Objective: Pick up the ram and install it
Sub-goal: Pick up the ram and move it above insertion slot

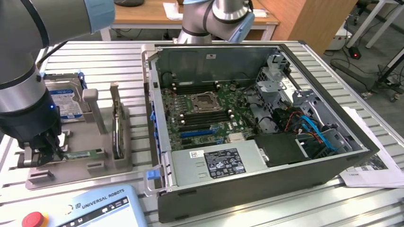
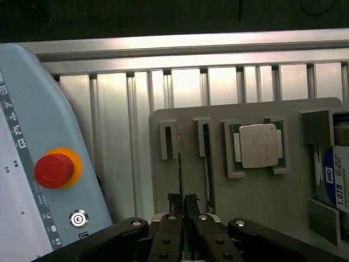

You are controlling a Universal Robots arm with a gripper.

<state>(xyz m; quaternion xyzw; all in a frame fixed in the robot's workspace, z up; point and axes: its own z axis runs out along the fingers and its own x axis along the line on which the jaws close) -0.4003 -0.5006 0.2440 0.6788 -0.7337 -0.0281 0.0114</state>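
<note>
The gripper is pinched almost shut on the ram; a long, thin green stick, standing on edge in its grey holder.

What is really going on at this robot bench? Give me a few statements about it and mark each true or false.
1. The end effector is shut on the ram. True.
2. The ram sits in the computer. False: it is at the grey holder, outside the case.
3. A silver processor lies in the holder. True.
4. The case is closed. False: it is open and the motherboard shows.
5. The button on the pendant is green. False: it is red.
</note>
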